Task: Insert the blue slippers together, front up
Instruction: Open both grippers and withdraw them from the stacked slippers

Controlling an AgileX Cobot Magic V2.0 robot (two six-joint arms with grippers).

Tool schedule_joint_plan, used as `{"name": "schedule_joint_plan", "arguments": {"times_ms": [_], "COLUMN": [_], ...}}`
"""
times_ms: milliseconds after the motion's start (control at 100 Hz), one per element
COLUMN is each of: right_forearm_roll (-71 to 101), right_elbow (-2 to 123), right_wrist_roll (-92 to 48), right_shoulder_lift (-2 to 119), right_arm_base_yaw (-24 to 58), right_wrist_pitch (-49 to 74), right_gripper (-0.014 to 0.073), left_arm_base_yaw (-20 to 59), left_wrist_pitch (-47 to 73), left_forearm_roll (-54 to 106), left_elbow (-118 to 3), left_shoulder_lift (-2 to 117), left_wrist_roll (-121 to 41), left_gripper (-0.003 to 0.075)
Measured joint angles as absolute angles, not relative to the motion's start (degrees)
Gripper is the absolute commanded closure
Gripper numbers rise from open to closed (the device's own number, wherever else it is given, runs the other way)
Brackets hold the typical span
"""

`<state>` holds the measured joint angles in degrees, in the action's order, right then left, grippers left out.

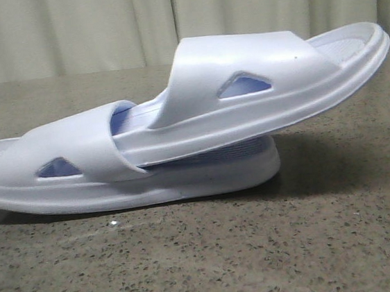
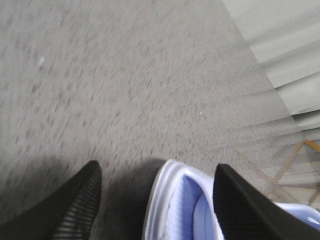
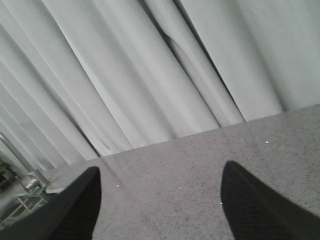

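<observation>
Two pale blue slippers lie nested on the table in the front view. The lower slipper [image 1: 150,185] rests flat. The upper slipper [image 1: 241,57] has one end pushed under the lower one's strap [image 1: 76,148], and its other end tilts up to the right. Neither gripper shows in the front view. My left gripper [image 2: 157,167] is open, and a slipper end [image 2: 175,200] lies between its fingers, close to one finger [image 2: 245,210]; I see no grip on it. This view is blurred. My right gripper [image 3: 161,167] is open and empty above bare table.
The speckled grey stone tabletop [image 1: 262,250] runs back to a pale curtain [image 1: 98,23]. The curtain also fills the far part of the right wrist view [image 3: 150,65]. A wooden frame [image 2: 300,160] shows past the table's edge in the left wrist view.
</observation>
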<state>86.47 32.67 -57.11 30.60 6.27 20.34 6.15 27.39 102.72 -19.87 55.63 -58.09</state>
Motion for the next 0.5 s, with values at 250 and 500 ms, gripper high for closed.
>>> {"name": "schedule_joint_plan", "arguments": {"times_ms": [250, 500], "right_forearm_roll": [74.05, 62.27], "right_elbow": [32.67, 32.67], "right_wrist_roll": [-57.1, -57.1], "right_shoulder_lift": [30.6, 28.83], "right_arm_base_yaw": [6.27, 6.27], "right_wrist_pitch": [17.52, 16.73], "right_gripper": [0.0153, 0.0153], "left_arm_base_yaw": [6.15, 6.15], "left_wrist_pitch": [24.66, 18.68], "left_forearm_roll": [102.84, 94.02], "left_elbow": [-23.73, -23.82], "left_shoulder_lift": [48.94, 34.53], "left_wrist_roll": [-69.36, -72.15], "left_gripper": [0.0296, 0.0296]}}
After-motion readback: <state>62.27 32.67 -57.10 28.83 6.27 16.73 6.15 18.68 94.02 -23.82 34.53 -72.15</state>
